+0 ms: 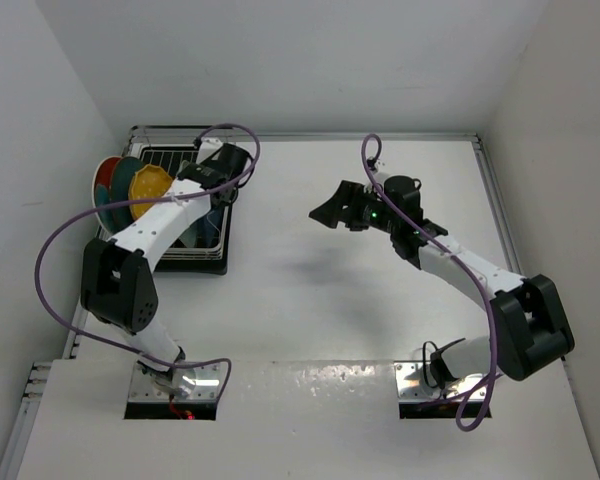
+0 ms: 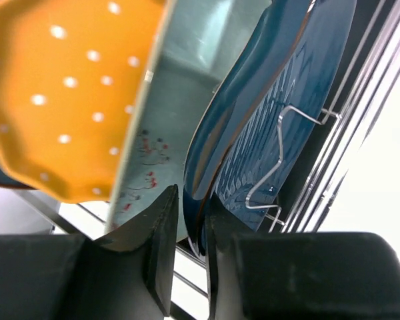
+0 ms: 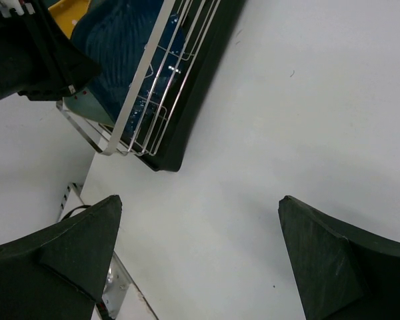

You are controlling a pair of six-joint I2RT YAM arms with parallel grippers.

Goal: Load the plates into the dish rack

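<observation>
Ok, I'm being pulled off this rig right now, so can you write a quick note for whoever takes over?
Left hand: fingers astride the rim of the dark blue leaf-shaped ceramic plate, narrow gap; gripping or released, cannot tell.
Right hand: open, empty, hovering above the white table.
Plates: all five are in the black wire dish rack: red-and-teal floral round plate, dark teal round plate, yellow scalloped dotted plate, pale blue rectangular divided plate, then the dark blue one.
Done: loading, it seems.
Left: confirm the left hand has let go, then back it out without nudging the plates.
</observation>
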